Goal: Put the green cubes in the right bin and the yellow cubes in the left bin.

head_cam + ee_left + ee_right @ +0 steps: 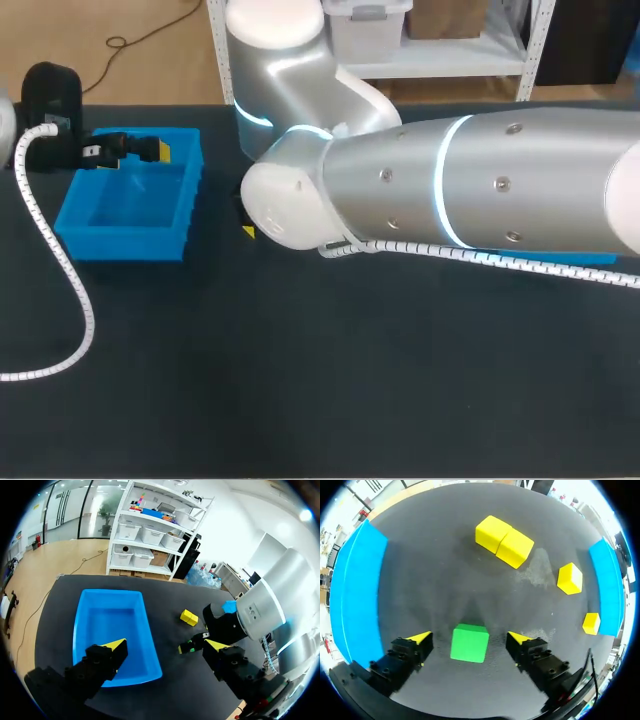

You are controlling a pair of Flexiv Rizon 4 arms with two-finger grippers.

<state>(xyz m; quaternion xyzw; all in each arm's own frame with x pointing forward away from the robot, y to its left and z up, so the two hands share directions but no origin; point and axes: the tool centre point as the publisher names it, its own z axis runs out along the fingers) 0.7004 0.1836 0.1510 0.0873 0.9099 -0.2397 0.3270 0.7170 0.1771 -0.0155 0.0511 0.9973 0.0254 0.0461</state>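
A green cube (469, 642) lies on the black table between the fingers of my right gripper (470, 639), which stands open with a gap on each side of the cube. Ahead of it lie two touching yellow cubes (503, 540), and two single yellow cubes (570, 578) (591, 623) lie off to one side. In the head view my right arm (450, 180) hides the cubes and its own gripper. My left gripper (165, 647) hangs open and empty over the left blue bin (82, 630), whose inside looks empty. The two touching yellow cubes show beside that bin.
The left bin (75, 215) stands at the table's far left. A blue strip of the right bin (585, 258) shows under my right arm. A white cable (60, 260) trails from my left arm across the table's left side.
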